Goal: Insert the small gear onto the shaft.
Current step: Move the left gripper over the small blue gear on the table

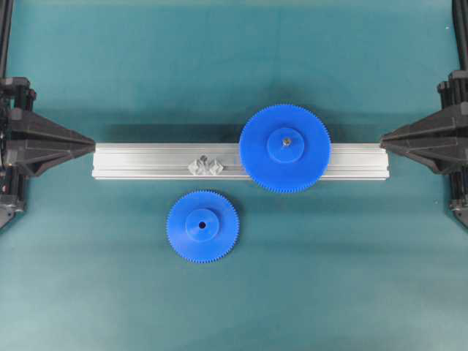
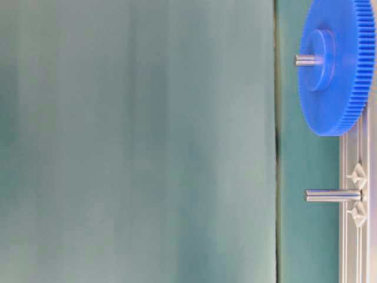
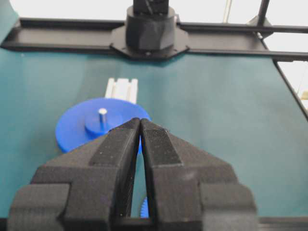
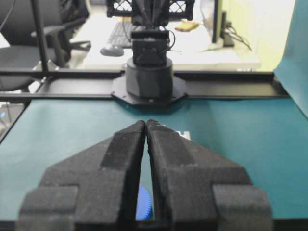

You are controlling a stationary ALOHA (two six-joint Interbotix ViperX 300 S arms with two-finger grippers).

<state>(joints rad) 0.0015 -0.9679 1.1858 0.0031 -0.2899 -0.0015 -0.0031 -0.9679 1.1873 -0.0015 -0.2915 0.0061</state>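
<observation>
Overhead exterior view: everything lies on a teal worktop (image 1: 110,66), with one arm at each side edge.
Worktop: covered in a plain teal mat; a black frame runs along its far edge in both wrist views.
Rail: a silver aluminium rail (image 1: 146,161) lies across the middle, its ends pointing at the two hands.
Larger gear: a blue toothed disc (image 1: 284,148) sits on the right part of the rail, already on its own pin (image 2: 306,59), which pokes out of the hub. It overhangs the rail on both long sides.
Small gear: the small gear (image 1: 202,227) lies flat on the mat, hub up, just in front of the rail and apart from it, left of the larger gear.
Left hand: the left hand (image 1: 89,141) hangs at the rail's left end, fingertips pressed together, holding nothing.
Right hand: the right hand (image 1: 385,138) hangs at the rail's right end, likewise closed to a point and bare.
Shaft: the shaft (image 2: 333,195) stands bare on the rail in a glinting translucent base (image 1: 207,166), left of the larger gear and just behind the small gear.
In the way: the larger gear's teeth reach close to the shaft's base on its right.
</observation>
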